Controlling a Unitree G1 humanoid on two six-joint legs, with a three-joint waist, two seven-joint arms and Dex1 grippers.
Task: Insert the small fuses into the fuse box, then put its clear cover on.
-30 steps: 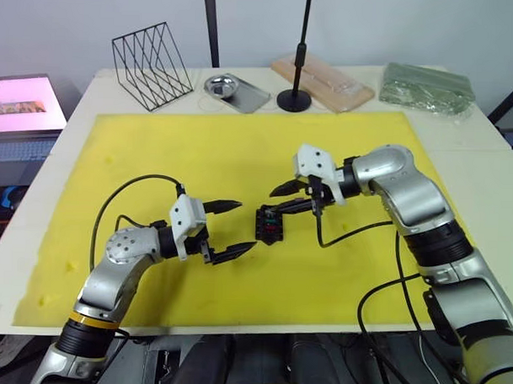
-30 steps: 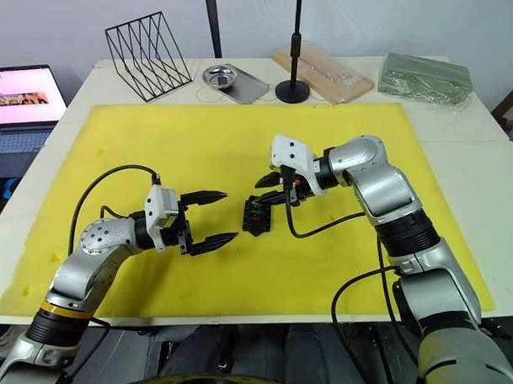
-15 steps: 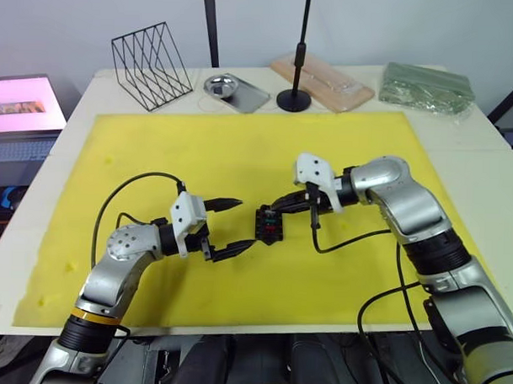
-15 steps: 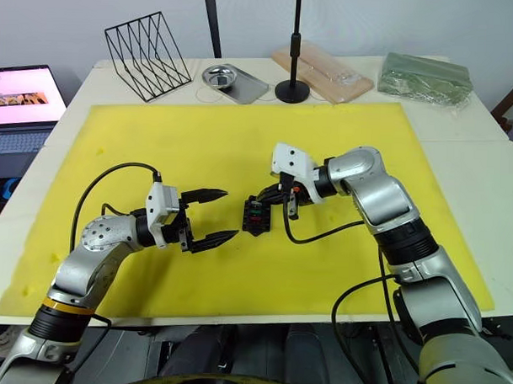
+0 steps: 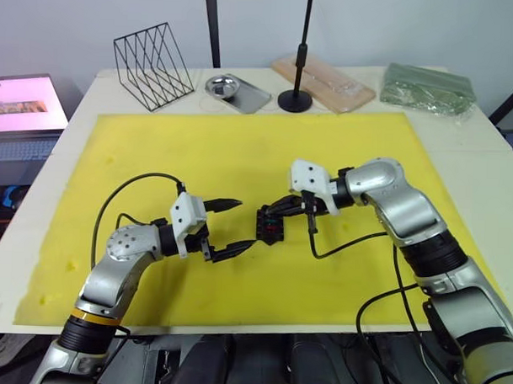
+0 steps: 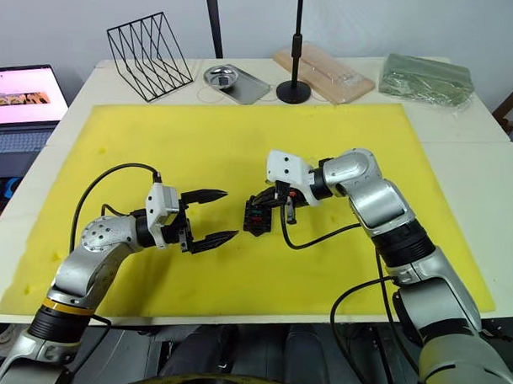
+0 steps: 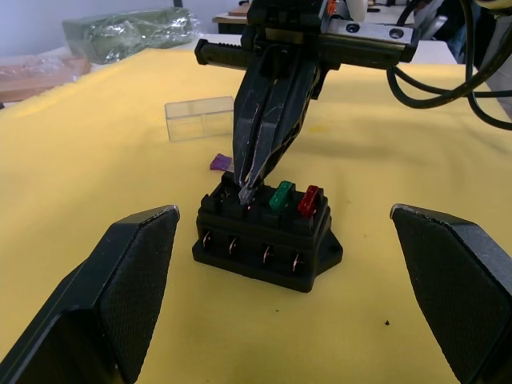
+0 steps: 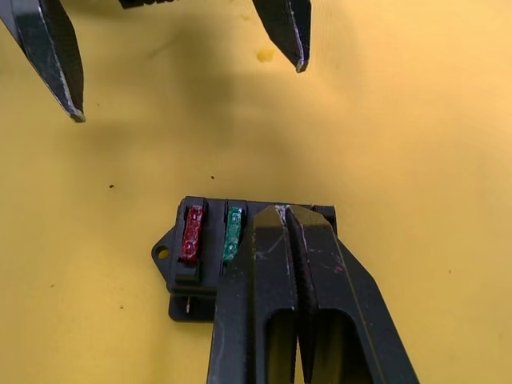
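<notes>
The black fuse box (image 5: 270, 227) sits mid-mat, with a green fuse (image 7: 281, 195) and a red fuse (image 7: 310, 201) standing side by side in its top slots. My right gripper (image 7: 244, 194) is shut, its tips pressed on the slot beside the green fuse; I see nothing between the fingers. A purple fuse (image 7: 220, 162) lies loose on the mat to the right of the box, and the clear cover (image 7: 199, 118) lies farther right. My left gripper (image 5: 245, 224) is open just left of the box, not touching it.
The yellow mat (image 5: 241, 149) covers most of the table. Along the back edge stand a wire rack (image 5: 152, 53), a metal dish (image 5: 220, 85), a stand base (image 5: 294, 100), a packaged wooden board (image 5: 324, 81) and a green package (image 5: 427, 84). A laptop (image 5: 23, 104) is at far left.
My right gripper's fingers have gone from spread to shut, and their tips have come down onto the fuse box. The left arm has stayed put.
</notes>
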